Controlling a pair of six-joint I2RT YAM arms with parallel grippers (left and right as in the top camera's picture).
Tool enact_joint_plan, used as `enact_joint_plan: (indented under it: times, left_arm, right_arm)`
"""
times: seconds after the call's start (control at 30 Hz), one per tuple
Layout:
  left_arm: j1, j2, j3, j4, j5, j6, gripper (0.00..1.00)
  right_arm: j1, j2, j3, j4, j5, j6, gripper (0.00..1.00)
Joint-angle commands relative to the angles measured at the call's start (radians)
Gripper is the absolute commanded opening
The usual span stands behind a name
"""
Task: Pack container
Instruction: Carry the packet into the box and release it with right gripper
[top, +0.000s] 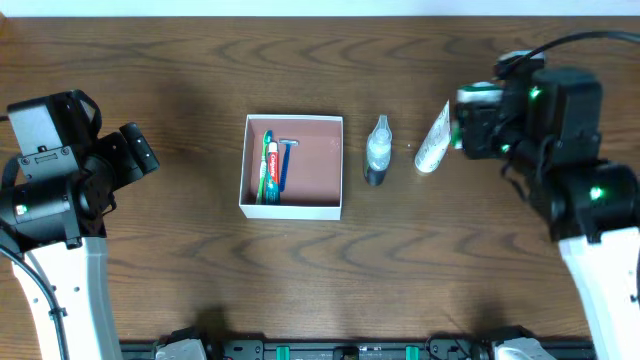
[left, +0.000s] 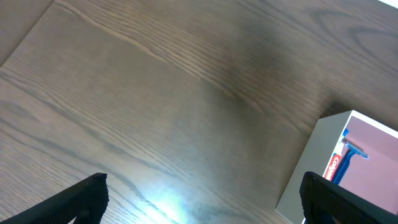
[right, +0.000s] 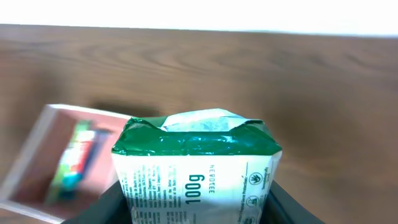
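Overhead arrangement, read from left. The left end effector (left: 202, 198) hangs released over bare tabletop (top: 180, 60), its fingers spread wide with nothing between them, just short of the container's white corner; it appears parked so as to leave the approach from the other side free. The container (top: 293, 210) sits mid-tabletop between the two arms, mouth upward, walls squared to the tabletop's edges; being square, it has no marked long axis. A toothpaste tube (top: 267, 165) and a blue razor (top: 285, 160) lie inside against the wall nearest the left arm, lengthwise from far to near, leaving the remaining pink floor open, probably for further items. A clear spray bottle (top: 377, 150) lies just beside the container's opposite wall, unpacked. Next comes a white tube, its length running far to near at a slight slant, then a green-and-white packet, clenched across its width by the right end effector (right: 198, 206). Whether it has left the tabletop cannot be told.
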Motion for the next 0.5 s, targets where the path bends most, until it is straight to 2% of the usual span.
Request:
enact_joint_plan:
  times: [0.0, 0.2, 0.47]
  left_arm:
    - [0.005, 0.000, 0.009, -0.001, -0.012, -0.010, 0.98]
    - [0.005, 0.000, 0.009, -0.001, -0.012, -0.010, 0.98]
    - [0.005, 0.000, 0.009, -0.001, -0.012, -0.010, 0.98]
  right_arm:
    - [0.122, 0.039, 0.005, 0.063, -0.026, 0.056, 0.30]
    - [0.323, 0.238, 0.005, 0.325, -0.026, 0.154, 0.29]
    - [0.406, 0.605, 0.007, 0.691, -0.011, 0.394, 0.30]
